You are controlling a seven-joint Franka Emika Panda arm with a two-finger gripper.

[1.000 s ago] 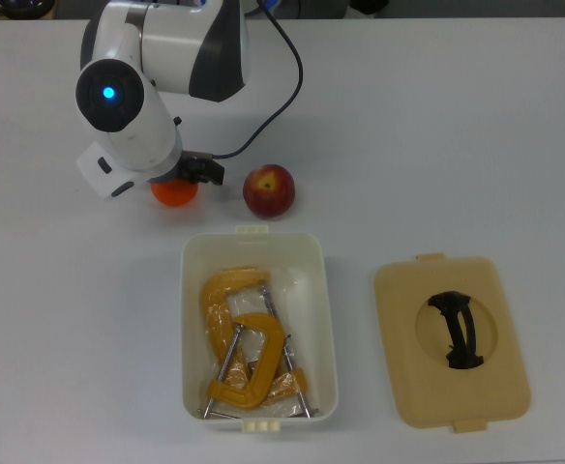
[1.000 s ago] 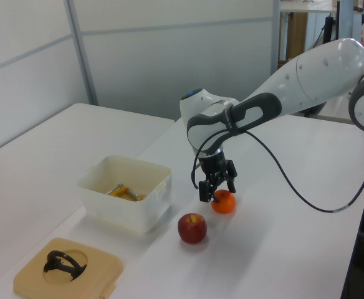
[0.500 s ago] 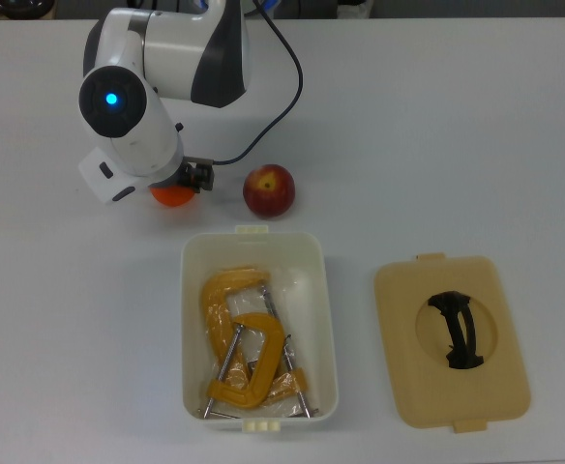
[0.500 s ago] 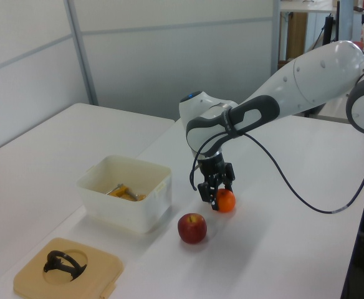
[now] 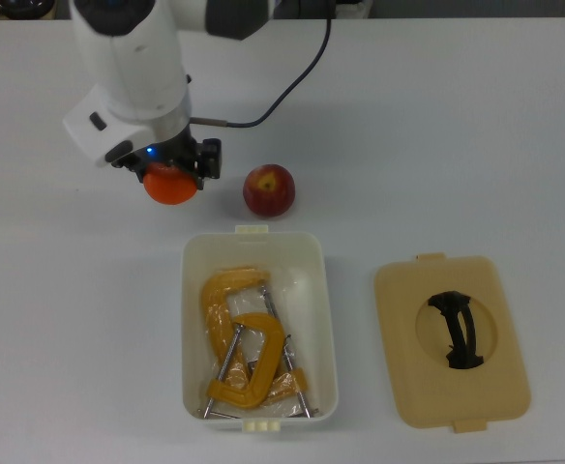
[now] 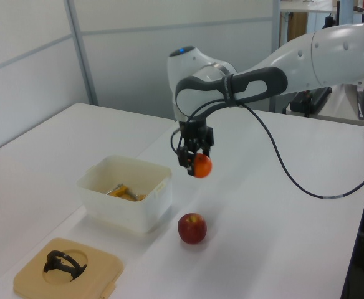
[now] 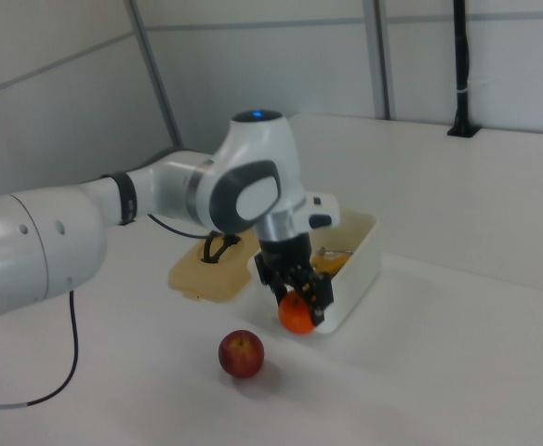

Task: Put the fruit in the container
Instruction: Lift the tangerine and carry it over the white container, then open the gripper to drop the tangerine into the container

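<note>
The cream-white rectangular plastic tub (image 5: 193, 319) sits open on the table, already holding yellow-orange metal C-clamps (image 5: 244, 348), so the gripper (image 6: 194, 163), clamped on the bright orange mandarin (image 6: 201, 166), holds it aloft beside the tub, while the dark red apple (image 6: 192, 228) waits on the table.

Top view: apple (image 5: 269, 189) on table (image 5: 476, 135) just above container (image 5: 259, 329); mandarin (image 5: 170, 185) to apple's left, held off the table in gripper (image 5: 171, 172); clamps (image 5: 244, 348) in container; lid (image 5: 452, 340) at container's right
</note>
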